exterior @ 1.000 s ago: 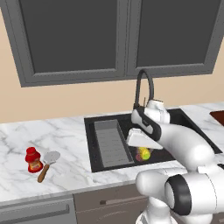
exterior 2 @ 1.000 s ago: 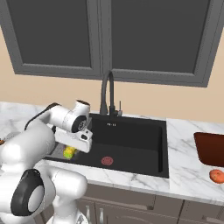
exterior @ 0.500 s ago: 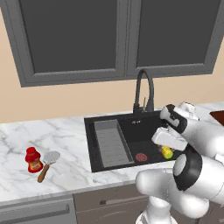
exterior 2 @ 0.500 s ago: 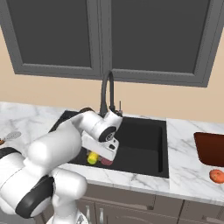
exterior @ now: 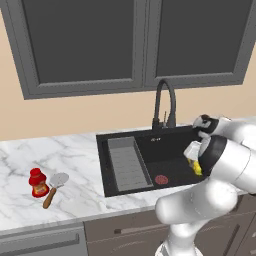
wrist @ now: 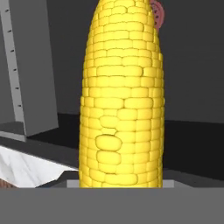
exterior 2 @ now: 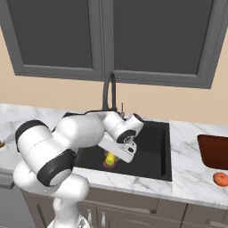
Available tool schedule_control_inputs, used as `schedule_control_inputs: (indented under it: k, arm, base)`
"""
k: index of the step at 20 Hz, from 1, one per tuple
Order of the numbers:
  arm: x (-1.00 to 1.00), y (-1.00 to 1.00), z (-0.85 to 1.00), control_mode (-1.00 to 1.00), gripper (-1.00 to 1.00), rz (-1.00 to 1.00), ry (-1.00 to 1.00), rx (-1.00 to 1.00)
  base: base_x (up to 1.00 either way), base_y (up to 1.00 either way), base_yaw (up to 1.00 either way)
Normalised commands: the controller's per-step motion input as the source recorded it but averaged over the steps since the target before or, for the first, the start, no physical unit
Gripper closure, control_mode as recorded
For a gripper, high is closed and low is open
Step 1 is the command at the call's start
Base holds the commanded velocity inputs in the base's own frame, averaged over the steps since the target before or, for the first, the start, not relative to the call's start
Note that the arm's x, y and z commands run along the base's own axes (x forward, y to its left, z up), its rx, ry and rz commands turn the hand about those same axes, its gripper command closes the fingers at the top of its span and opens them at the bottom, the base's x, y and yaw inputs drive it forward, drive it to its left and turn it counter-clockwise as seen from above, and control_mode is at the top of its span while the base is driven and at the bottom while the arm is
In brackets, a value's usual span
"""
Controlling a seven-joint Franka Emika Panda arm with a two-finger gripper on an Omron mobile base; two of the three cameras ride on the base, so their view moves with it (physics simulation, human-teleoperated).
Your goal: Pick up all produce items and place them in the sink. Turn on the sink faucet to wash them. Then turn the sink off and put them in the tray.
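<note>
A yellow corn cob (wrist: 122, 96) stands lengthwise between my fingers, and my gripper (exterior 2: 116, 153) is shut on it. It hangs low inside the black sink (exterior 2: 156, 147), over the right part of the basin; the same corn cob (exterior: 196, 166) peeks out under my hand (exterior: 194, 159). Just past the cob's tip lies the round red drain (wrist: 157, 13). The black gooseneck sink faucet (exterior: 165, 102) rises behind the basin. An orange-red vegetable (exterior 2: 220, 178) lies on the counter at the far right, in front of the reddish-brown tray (exterior 2: 213, 151).
A grey ribbed rack (exterior: 127, 162) fills the sink's left side. A red squat bottle (exterior: 37, 182) and a wooden-handled spatula (exterior: 54, 187) sit on the marble counter to the left. Dark wall cabinets (exterior: 135, 40) hang above.
My arm has swung to the right across the sink with the corn cob, from beside the grey rack to the basin's right part. The counter items have stayed put.
</note>
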Motion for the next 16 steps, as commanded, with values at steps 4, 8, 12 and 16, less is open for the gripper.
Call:
schedule_control_inputs:
  k: [4, 8, 12, 16]
  arm:
    - [0.72, -0.34, -0.12, -1.0, 1.0, 0.0, 0.02, 0.02]
    - [0.61, -0.25, -0.24, -1.0, 1.0, 0.01, 0.02, 0.0]
    - [0.49, -0.05, -0.22, -1.0, 1.0, 0.01, -0.01, 0.0]
    - [0.38, -0.02, -0.12, -1.0, 1.0, 0.06, -0.02, 0.0]
  base:
    - [0.0, 0.0, 0.0]
    - [0.0, 0.0, 0.0]
    - [0.0, 0.0, 0.0]
    - [0.0, 0.0, 0.0]
